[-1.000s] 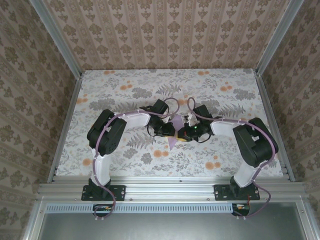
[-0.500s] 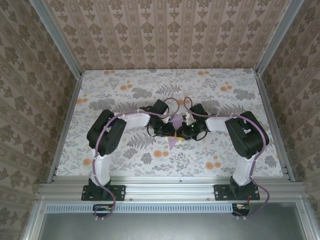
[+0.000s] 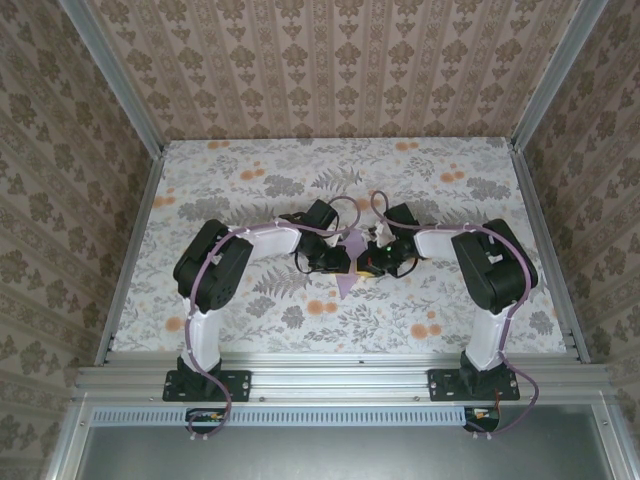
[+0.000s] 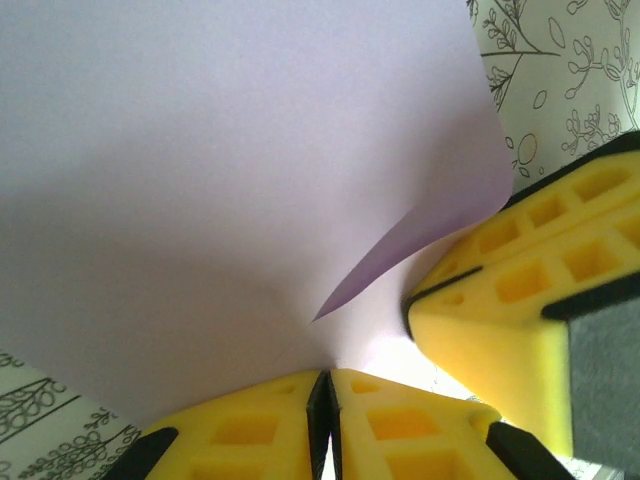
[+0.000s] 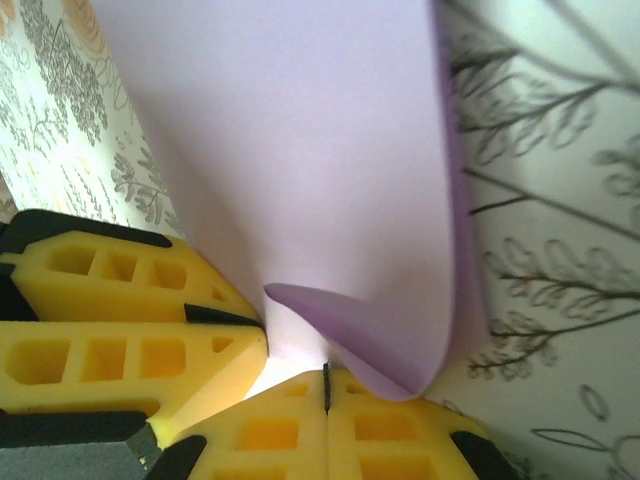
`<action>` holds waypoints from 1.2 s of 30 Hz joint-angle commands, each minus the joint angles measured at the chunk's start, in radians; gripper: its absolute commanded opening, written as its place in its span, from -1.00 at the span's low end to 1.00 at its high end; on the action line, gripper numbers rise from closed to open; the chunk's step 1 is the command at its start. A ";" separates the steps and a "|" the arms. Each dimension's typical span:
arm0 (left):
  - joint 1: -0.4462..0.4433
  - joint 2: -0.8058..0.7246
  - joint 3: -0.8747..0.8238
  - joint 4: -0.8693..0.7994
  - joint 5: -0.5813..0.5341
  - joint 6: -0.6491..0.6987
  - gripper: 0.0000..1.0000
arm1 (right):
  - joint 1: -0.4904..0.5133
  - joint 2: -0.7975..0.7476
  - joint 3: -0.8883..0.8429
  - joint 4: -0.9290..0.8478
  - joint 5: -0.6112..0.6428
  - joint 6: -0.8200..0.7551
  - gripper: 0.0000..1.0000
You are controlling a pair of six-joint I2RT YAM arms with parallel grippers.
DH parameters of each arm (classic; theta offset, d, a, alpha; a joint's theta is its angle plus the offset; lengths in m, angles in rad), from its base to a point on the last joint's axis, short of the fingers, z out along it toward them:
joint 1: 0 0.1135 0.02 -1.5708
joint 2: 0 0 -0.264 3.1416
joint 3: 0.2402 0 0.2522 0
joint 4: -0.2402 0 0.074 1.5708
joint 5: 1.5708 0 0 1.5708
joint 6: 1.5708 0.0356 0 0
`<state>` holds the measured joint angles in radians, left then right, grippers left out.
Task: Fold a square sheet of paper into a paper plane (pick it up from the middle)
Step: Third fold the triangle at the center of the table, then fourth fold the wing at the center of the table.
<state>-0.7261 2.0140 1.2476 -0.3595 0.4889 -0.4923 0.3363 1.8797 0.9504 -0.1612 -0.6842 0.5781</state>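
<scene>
Floral tabletop [image 3: 250, 180] underlies the meeting point mid-table: the left gripper [image 4: 322, 400] pinches the square sheet of paper [image 4: 200, 150] from its left, the right gripper [image 5: 327, 385] clamps its right side — the sheet runs near-to-far between them, both arms equally close.

No readable text, no labels, no brand names, no numbers, no signs on any surface

A floral tabletop [image 3: 240, 170] sits between damask-papered walls [image 3: 330, 60].
</scene>
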 commanded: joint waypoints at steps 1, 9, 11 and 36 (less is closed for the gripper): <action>-0.007 0.118 -0.082 -0.142 -0.222 0.042 -0.65 | -0.035 0.016 0.027 -0.029 0.094 -0.021 -0.85; -0.010 0.113 -0.087 -0.144 -0.225 0.044 -0.66 | -0.095 0.025 0.045 -0.027 0.104 -0.029 -0.85; -0.010 0.112 -0.089 -0.145 -0.225 0.046 -0.66 | -0.109 0.032 0.054 -0.031 0.103 -0.036 -0.85; -0.011 0.064 -0.049 -0.128 -0.164 0.026 -0.65 | -0.029 -0.054 -0.016 -0.023 0.035 0.004 -0.56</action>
<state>-0.7338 2.0048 1.2469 -0.3630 0.4637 -0.4774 0.3031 1.8168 0.9367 -0.1818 -0.6514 0.5758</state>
